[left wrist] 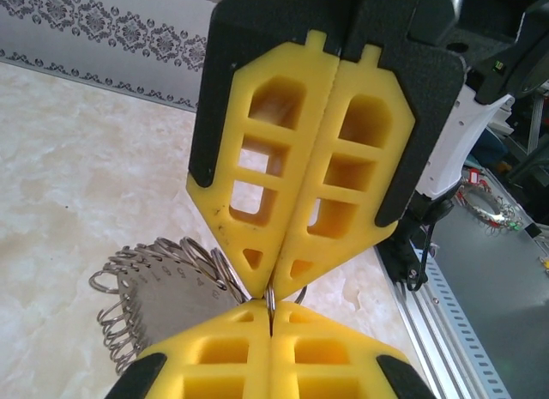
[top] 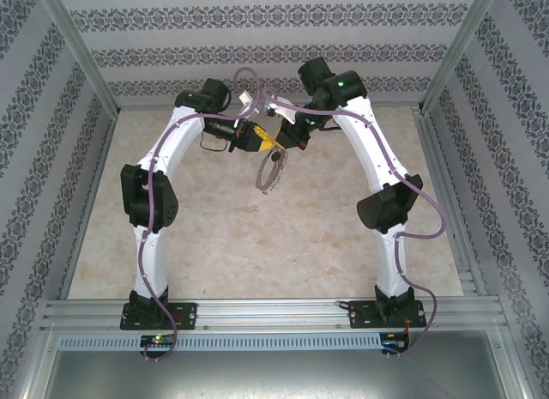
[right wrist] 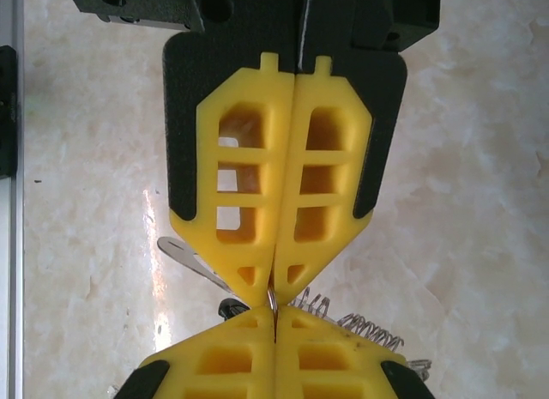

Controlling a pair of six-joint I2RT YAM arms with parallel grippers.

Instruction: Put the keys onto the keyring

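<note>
High over the table's far middle, my two grippers meet tip to tip. My left gripper [left wrist: 271,320] and right gripper [right wrist: 273,323] are both shut on one small silver loop [left wrist: 270,298] of the keyring [left wrist: 150,287]. The keyring's fringed hoop hangs below them [top: 269,174]. In the left wrist view the right gripper [left wrist: 273,283] faces me from above. In the right wrist view the left gripper [right wrist: 273,287] does the same. The key [right wrist: 225,309] shows its black head just left of the tips, its silver blade slanting up-left. What holds it is hidden.
The marble-look table top [top: 257,244] lies below. An aluminium rail [left wrist: 446,313] runs along the table's edge, and patterned walls [top: 257,56] close in the back and sides. Cables loop over both arms near the wrists.
</note>
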